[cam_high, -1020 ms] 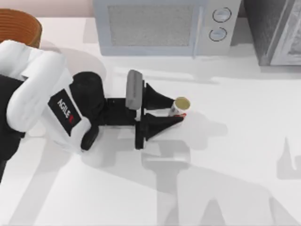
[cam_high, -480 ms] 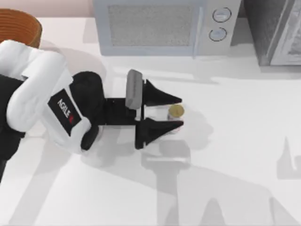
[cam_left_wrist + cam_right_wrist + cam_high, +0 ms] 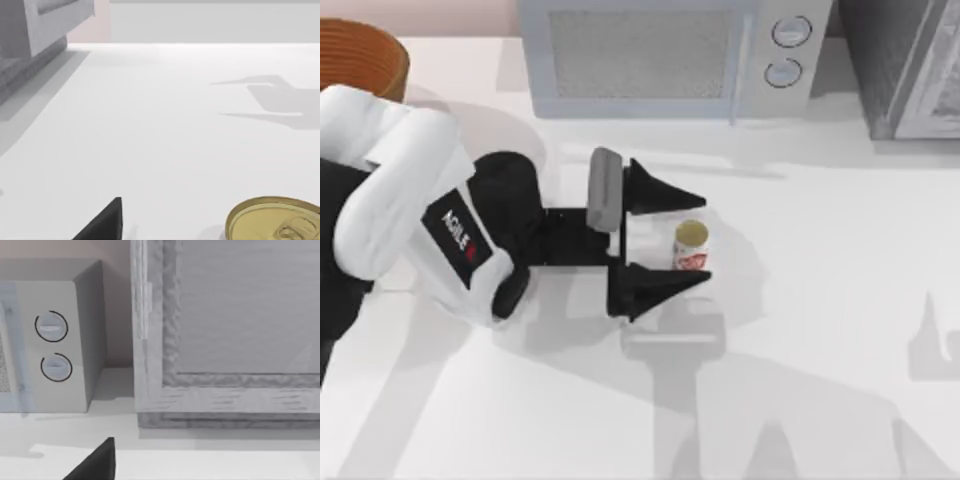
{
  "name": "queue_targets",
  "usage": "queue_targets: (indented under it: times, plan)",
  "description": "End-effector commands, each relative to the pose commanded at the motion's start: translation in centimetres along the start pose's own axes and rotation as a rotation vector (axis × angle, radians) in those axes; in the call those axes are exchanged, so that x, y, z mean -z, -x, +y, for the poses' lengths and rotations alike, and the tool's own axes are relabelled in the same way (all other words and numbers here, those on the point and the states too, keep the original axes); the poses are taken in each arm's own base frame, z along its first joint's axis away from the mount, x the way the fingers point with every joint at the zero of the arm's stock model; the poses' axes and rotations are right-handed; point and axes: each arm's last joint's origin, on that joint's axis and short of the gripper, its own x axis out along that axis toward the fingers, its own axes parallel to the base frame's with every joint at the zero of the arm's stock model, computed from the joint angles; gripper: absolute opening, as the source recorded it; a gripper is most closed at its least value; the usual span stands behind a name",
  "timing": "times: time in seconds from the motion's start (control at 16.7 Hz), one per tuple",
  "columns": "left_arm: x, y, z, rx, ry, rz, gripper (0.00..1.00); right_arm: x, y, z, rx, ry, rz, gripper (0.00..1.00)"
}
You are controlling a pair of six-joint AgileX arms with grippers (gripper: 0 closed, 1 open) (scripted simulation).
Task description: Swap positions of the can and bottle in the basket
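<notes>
- The left arm's black two-finger gripper [image 3: 704, 240] is reaching out over the white table [image 3: 820, 300] toward the table's right, its fingers spread apart with a clear gap on either side of the can.
- The small upright white can with red label markings and a dull gold round top [image 3: 690, 246] is standing on the table between those two fingertips, near their ends; neither finger appears to be touching it.
- In the left wrist view the can's gold lid [image 3: 274, 219] is sitting close under the camera, with one black fingertip [image 3: 102, 222] well apart from it.
- The large round orange-brown woven wicker basket [image 3: 360, 55] is sitting at the table's far left corner, well apart from the can, so the can is not in the basket right now.
- No bottle is identifiable in these views.
- The white microwave with two round dials [image 3: 665, 55] is standing along the far edge behind the can.
- The right arm's gripper is looking toward the microwave's dials [image 3: 52, 347] and a grey textured cabinet [image 3: 225, 330]; a single black fingertip [image 3: 95, 462] is in sight, and I cannot tell whether its fingers are apart or together.
- Judging by the layout, the step in hand is the release of the can.
- The next move probably calls for pulling the open gripper back from the can without tipping it, leaving it standing on the table.
</notes>
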Motion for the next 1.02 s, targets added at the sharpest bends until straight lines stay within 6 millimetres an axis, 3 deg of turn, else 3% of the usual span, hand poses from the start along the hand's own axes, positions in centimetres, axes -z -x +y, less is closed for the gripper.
queue_targets:
  times: [0.24,0.42,0.54,0.72,0.84,1.02]
  plan:
    - [-0.2,0.1,0.0,-0.01,0.007,0.002,1.0,0.0,0.0,0.0,0.0,0.0,0.0,1.0]
    - [-2.2,1.8,0.1,-0.112,0.05,0.016,1.0,0.0,0.0,0.0,0.0,0.0,0.0,1.0]
    - [-4.7,3.4,0.0,-0.218,0.079,0.027,1.0,0.0,0.0,0.0,0.0,0.0,0.0,1.0]
    - [-10.2,6.4,-1.4,-0.41,0.099,0.04,1.0,0.0,0.0,0.0,0.0,0.0,0.0,1.0]
    - [-14.3,8.6,-3.5,-0.552,0.094,0.042,1.0,0.0,0.0,0.0,0.0,0.0,0.0,1.0]
    - [-19.4,11.7,-8.5,-0.77,0.071,0.04,1.0,0.0,0.0,0.0,0.0,0.0,0.0,1.0]
